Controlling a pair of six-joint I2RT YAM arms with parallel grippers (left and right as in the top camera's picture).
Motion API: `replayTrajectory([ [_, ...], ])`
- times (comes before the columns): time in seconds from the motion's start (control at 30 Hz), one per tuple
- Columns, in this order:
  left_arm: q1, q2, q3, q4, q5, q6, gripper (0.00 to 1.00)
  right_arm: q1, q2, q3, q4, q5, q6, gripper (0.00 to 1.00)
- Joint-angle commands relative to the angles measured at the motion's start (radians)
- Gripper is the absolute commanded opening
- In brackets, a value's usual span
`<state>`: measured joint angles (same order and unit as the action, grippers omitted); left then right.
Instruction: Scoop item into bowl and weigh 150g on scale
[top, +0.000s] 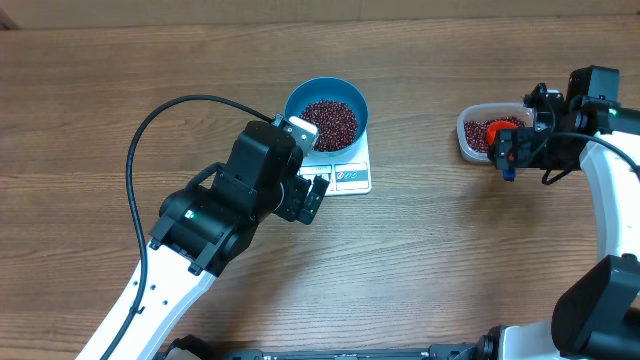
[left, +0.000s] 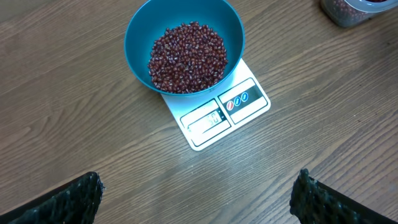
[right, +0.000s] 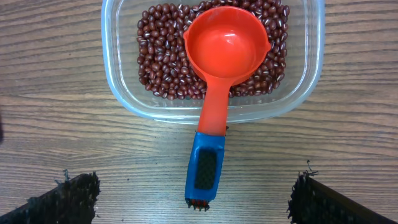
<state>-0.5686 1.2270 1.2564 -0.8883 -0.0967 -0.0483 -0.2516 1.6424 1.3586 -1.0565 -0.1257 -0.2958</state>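
Left hand (left: 199, 202): jaws wide, holding nothing, poised over the surface (left: 74, 124). Just beyond it the scale (left: 245, 99) lies flat on the surface. The bowl (left: 138, 34) stands on its far part, with a pile of beans (left: 186, 56) inside. Display not legible.

Right hand (right: 199, 200): jaws wide, empty. The scoop (right: 224, 50) has its blue handle end between the fingers, clear of both. Its red cup rests on more beans in the clear tub (right: 115, 81).

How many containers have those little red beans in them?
2. The blue bowl sits on the white scale in the middle. The clear tub stands at the right side, with a red scoop resting in it. No other container is in view.
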Motion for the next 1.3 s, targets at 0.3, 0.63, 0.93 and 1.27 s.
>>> replayTrajectory([
  [0.3, 0.006, 0.003, 0.015, 0.002, 0.012, 0.019, 1.00, 0.003, -0.027, 0.029, 0.003, 0.001, -0.008, 1.00],
  [0.63, 0.006, -0.002, 0.015, -0.018, 0.005, 0.020, 1.00, 0.003, -0.027, 0.029, 0.003, 0.001, -0.008, 1.00],
  [0.93, 0.010, -0.101, -0.087, -0.044, -0.011, 0.019, 1.00, 0.003, -0.027, 0.029, 0.003, 0.001, -0.008, 1.00],
  [1.27, 0.071, -0.357, -0.386, 0.129, 0.046, 0.011, 1.00, 0.003, -0.027, 0.029, 0.003, 0.001, -0.008, 1.00],
])
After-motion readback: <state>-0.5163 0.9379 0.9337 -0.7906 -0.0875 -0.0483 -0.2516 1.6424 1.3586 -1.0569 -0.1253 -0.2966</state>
